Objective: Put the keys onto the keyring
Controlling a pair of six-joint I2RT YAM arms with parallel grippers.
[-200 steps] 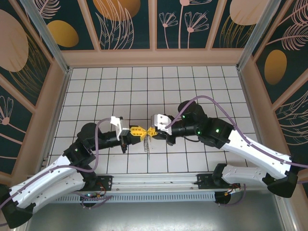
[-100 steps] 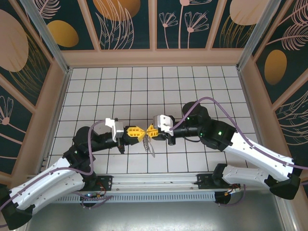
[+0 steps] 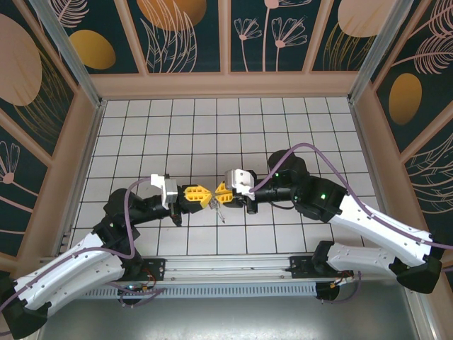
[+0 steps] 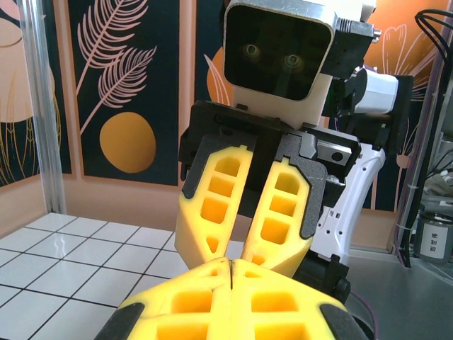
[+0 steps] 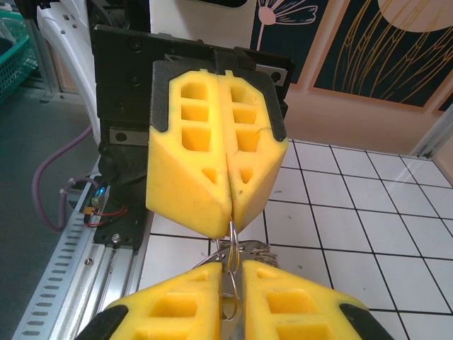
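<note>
Above the middle of the table my two grippers meet tip to tip. The left gripper (image 3: 209,196) (image 4: 231,262) is shut, its yellow fingertips pinching the top of a thin metal keyring (image 5: 231,239). The ring stands edge-on and runs down between the fingers of my right gripper (image 3: 219,192) (image 5: 231,273). That gripper is slightly open around the flat metal head of a key, with the ring beside it. Another key (image 3: 221,210) (image 5: 256,249) dangles from the ring below the fingertips. In the left wrist view the keyring is hidden behind the left fingers.
The white gridded table (image 3: 212,127) lies under both arms, fenced by low tan walls (image 3: 226,85). A metal rail (image 3: 226,273) with the arm bases runs along the near edge.
Both grippers have risen slightly while staying tip to tip. The dangling key swung from vertical to tilted and now hangs shorter under the tips.
</note>
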